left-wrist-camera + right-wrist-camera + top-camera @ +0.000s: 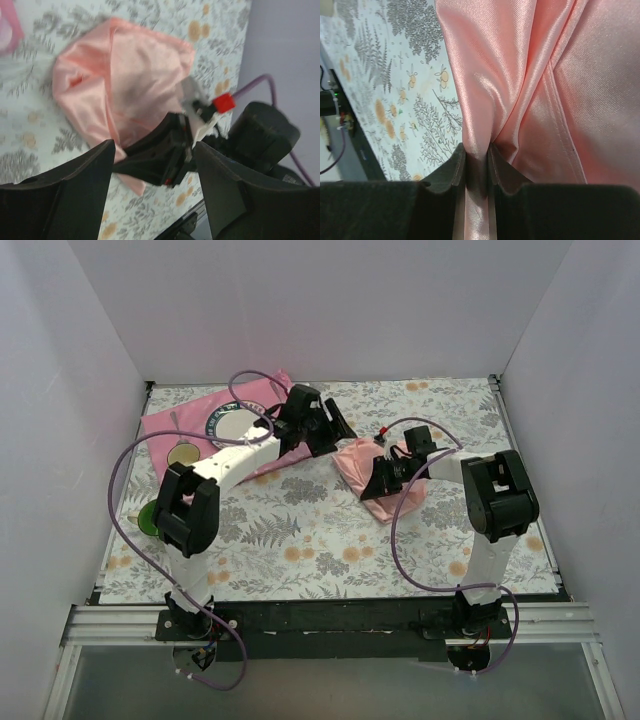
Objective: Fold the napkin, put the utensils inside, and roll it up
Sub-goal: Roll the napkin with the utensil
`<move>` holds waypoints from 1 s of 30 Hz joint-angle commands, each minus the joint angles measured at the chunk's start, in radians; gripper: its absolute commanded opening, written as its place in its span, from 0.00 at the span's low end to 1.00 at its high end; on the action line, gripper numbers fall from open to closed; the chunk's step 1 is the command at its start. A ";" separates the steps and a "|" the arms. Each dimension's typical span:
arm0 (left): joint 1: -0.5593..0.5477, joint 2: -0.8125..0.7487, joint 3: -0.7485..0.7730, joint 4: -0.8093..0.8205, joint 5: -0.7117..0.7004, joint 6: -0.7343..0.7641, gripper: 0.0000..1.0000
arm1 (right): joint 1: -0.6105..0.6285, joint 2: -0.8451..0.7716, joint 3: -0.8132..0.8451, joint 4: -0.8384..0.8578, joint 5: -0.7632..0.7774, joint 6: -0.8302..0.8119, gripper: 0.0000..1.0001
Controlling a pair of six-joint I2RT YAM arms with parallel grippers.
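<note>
The napkin (358, 458) lies bunched on the flowered tablecloth (300, 530), to the right of the hot-pink mat (170, 420) and apart from it. It is crumpled into a loose heap, not flat.

The right gripper (381, 478) sits at the left edge of the napkin. In the right wrist view its 2 fingers (445, 175) are pressed together on a fold of the napkin (530, 75), and the right gripper (477, 160) has the shiny cloth pinched tight, with creases fanning out from the pinch. The left wrist view shows the same grip from the other side: the right gripper (165, 155) bites the lower edge of the napkin (130, 75), with a small red tab (223, 103) and a purple cable (260, 85) just behind it.

The left gripper (335, 430) hangs off the mat's right edge, between the mat and the napkin. Seen from its own wrist camera, the left gripper (152, 150) has its jaws spread wide and released, with nothing between them, and it points toward the napkin.

On the mat rests a round plate (232, 425), partly hidden by the left arm. A small pale mug stands on the mat near its lower-left corner.
</note>
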 commanded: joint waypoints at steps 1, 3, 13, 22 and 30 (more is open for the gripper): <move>-0.076 -0.085 -0.142 -0.116 -0.139 -0.065 0.64 | -0.009 0.059 -0.059 0.025 -0.105 0.071 0.01; -0.104 -0.082 -0.149 -0.135 -0.160 -0.083 0.64 | -0.023 0.063 -0.071 0.061 -0.128 0.110 0.01; -0.122 -0.010 -0.199 -0.118 -0.175 -0.324 0.65 | -0.034 0.076 -0.122 0.143 -0.185 0.171 0.01; -0.141 0.160 -0.043 -0.191 -0.183 -0.387 0.60 | -0.035 0.060 -0.107 0.136 -0.156 0.151 0.01; -0.170 0.258 0.048 -0.312 -0.301 -0.410 0.53 | -0.034 0.046 -0.104 0.101 -0.113 0.116 0.01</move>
